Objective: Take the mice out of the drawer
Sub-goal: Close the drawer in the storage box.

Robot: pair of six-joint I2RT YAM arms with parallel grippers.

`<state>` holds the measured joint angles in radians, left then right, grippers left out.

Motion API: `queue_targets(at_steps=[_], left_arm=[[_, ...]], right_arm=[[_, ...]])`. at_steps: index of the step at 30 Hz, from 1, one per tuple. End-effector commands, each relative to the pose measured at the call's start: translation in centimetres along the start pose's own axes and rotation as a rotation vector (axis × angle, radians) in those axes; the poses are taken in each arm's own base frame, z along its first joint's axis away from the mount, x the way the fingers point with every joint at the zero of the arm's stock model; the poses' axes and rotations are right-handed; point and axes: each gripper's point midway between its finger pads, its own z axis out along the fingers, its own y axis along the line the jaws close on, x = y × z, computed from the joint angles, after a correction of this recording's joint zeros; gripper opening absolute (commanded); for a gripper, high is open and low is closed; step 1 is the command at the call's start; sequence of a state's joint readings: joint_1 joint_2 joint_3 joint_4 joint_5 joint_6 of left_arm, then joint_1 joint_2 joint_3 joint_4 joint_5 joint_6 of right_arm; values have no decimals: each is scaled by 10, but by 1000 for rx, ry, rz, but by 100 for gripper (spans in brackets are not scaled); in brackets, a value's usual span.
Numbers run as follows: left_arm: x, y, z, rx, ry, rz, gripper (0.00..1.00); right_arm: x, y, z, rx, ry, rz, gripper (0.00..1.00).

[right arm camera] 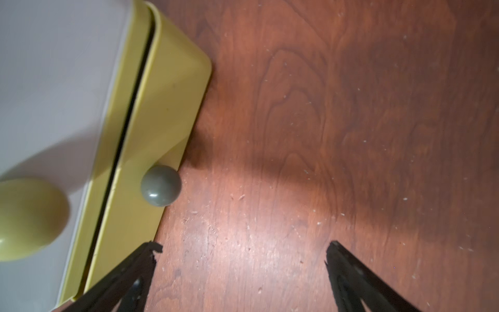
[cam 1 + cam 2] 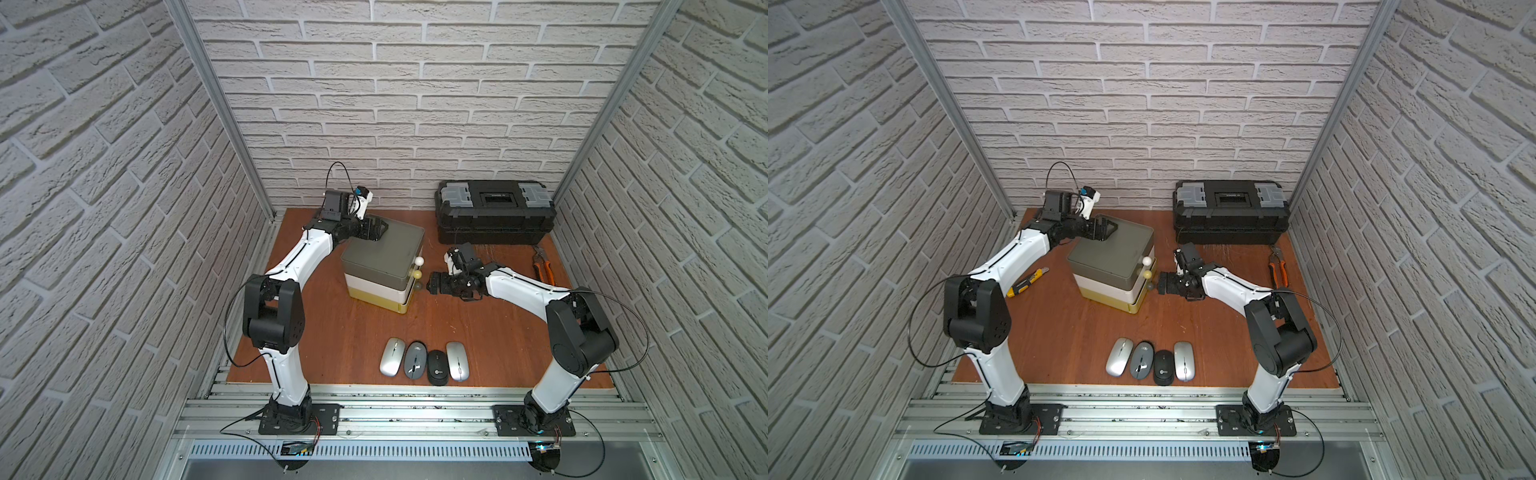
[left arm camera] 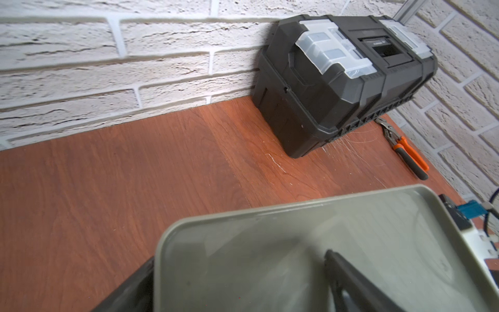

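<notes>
Nearest the arm bases, well back from both sets of fingers, four mice lay in a tidy row on the table (image 2: 340,332): a silver mouse (image 2: 392,356), a grey mouse (image 2: 415,360), a black mouse (image 2: 438,367) and a second silver mouse (image 2: 457,360). They lay side by side and almost touching, likely parked there to keep the working space free. No other mice showed, and any that remained were presumably hidden in the drawers, which looked shut or all but shut.

Further on, the right gripper (image 1: 243,247) hung low over the wood, its fingers (image 1: 129,272) spread wide and empty. The grey knob (image 1: 160,185) of the yellow drawer (image 1: 162,94) sat just ahead of one fingertip, outside the gap rather than between the tips. The gripper therefore seemed placed to shift across and take that knob. The yellow knob (image 1: 27,218) of the drawer above jutted out close beside it and could catch a finger.

Beyond, the left gripper (image 2: 376,230) sat at the far corner of the drawer unit (image 2: 382,257), jaws wide, one finger (image 3: 351,281) lying over the lid and the other outside its edge. It gripped nothing I could make out and was probably bracing the unit against a pull. Past those fingers stood a black toolbox (image 2: 494,212), with pliers (image 2: 544,266) off to its right, both well clear. A utility knife (image 2: 1025,282) lay beside the left arm, out of the way
</notes>
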<state>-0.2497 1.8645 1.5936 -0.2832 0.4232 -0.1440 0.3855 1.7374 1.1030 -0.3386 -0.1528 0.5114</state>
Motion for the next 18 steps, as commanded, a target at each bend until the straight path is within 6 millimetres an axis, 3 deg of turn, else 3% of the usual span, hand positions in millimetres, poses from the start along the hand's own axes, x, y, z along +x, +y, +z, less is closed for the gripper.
queue_targets(at_steps=[1, 7, 11, 14, 18], left_arm=[[39, 2, 8, -16, 111, -24, 90], [53, 2, -4, -35, 129, -26, 87], [61, 4, -9, -61, 155, -27, 70], [64, 5, -13, -68, 166, -23, 64], [68, 7, -16, -84, 182, -21, 46]], right_arm=[[-16, 23, -4, -147, -67, 12, 99], [-17, 42, 9, -286, -59, 25, 95], [-14, 47, 17, -320, -25, 41, 91], [-11, 44, 22, -308, -10, 45, 90], [-7, 43, 27, -302, 9, 50, 88]])
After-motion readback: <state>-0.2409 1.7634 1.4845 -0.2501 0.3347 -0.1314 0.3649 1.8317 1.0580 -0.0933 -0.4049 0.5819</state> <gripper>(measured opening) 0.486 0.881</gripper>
